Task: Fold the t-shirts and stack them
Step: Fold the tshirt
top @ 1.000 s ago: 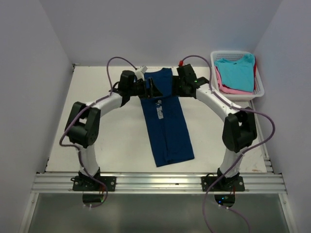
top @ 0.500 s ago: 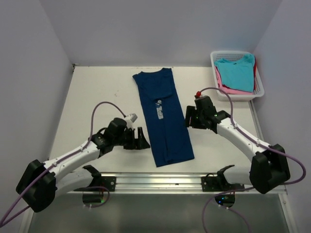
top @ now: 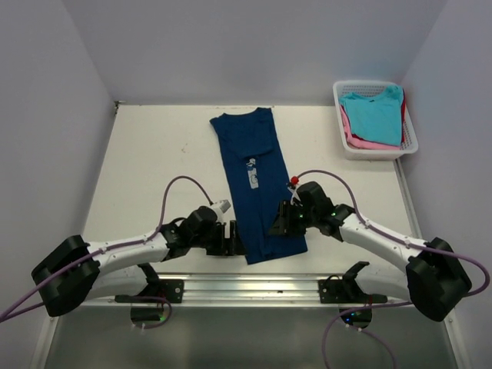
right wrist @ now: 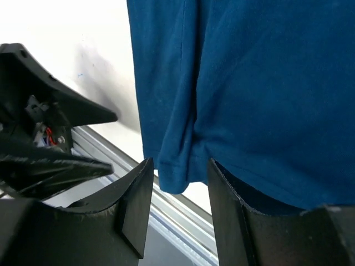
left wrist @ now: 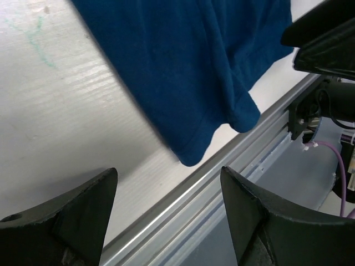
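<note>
Both arms stretch low and inward. The left gripper [top: 233, 235] and right gripper [top: 279, 226], jaws apart and empty, flank the near hem of the folded navy blue cotton t-shirt [top: 260, 184]. A silver metal table-edge rail [top: 254, 286] runs just in front of them.

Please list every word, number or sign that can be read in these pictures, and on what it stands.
None can be read.
The pale print on the navy t-shirt: too small and blurred to read.
</note>
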### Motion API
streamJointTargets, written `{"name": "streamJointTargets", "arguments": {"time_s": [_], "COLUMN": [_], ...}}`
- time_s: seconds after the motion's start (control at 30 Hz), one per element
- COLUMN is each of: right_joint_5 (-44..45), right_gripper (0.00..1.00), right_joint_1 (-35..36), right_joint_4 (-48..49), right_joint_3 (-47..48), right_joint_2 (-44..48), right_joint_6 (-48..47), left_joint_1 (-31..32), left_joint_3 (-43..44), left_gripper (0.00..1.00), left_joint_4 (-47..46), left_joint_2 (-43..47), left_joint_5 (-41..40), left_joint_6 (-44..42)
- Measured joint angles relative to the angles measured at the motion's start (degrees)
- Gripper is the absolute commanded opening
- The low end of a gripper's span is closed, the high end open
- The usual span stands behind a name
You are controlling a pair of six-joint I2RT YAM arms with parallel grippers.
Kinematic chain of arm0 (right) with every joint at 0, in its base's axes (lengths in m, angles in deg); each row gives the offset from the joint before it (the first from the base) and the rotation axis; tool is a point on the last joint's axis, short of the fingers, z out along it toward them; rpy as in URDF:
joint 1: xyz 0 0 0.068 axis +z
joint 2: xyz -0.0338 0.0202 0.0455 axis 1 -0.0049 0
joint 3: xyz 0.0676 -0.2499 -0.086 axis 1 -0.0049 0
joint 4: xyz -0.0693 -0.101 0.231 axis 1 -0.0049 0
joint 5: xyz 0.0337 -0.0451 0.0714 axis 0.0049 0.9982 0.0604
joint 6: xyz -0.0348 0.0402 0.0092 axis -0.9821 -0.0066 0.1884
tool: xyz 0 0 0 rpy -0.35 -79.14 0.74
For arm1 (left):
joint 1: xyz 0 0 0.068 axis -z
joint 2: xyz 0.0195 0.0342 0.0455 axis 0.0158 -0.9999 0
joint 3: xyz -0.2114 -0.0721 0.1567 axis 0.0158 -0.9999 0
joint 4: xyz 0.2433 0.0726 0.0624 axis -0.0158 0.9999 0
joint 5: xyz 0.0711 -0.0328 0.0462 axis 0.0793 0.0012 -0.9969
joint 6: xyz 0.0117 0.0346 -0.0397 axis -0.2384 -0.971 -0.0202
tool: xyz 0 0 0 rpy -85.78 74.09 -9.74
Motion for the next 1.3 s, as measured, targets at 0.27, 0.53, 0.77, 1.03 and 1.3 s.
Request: {"name": "streamJointTargets", "arguments": {"time_s": [0.27, 0.53, 0.77, 1.03, 1.3], "right_joint_5": [0.66, 6.25, 9.55, 10.93, 12.17], "right_gripper": [0.26, 0.00, 0.00, 0.00, 0.00], "right_joint_1": [0.26, 0.35, 1.46, 3.19, 4.90], "right_joint_4": [1.01, -0.28, -0.81, -0.17, 0.50], "right_joint_3": [-1.36, -1.51, -1.68, -2.43, -2.43], "right_joint_2": [1.40, -1.20, -3.98, -7.41, -7.61], "right_joint_6": [1.66, 2.56, 3.32, 4.57, 5.75], "left_joint_1": [0.44, 1.49, 3.21, 4.04, 4.35], "left_joint_3": [-3.78, -2.89, -1.53, -1.51, -1.51], "left_gripper": [0.75, 0.71, 0.52, 0.12, 0.00], "left_joint_4": [-10.23, -22.40, -27.36, -27.89, -26.64], "left_joint_2": [-2.86, -11.87, -16.96, -20.31, -19.87], "left_joint_5": [-2.21, -2.36, -2.69, -3.15, -3.54], "left_joint_6": [3.43, 6.51, 8.83, 9.97, 10.10]}}
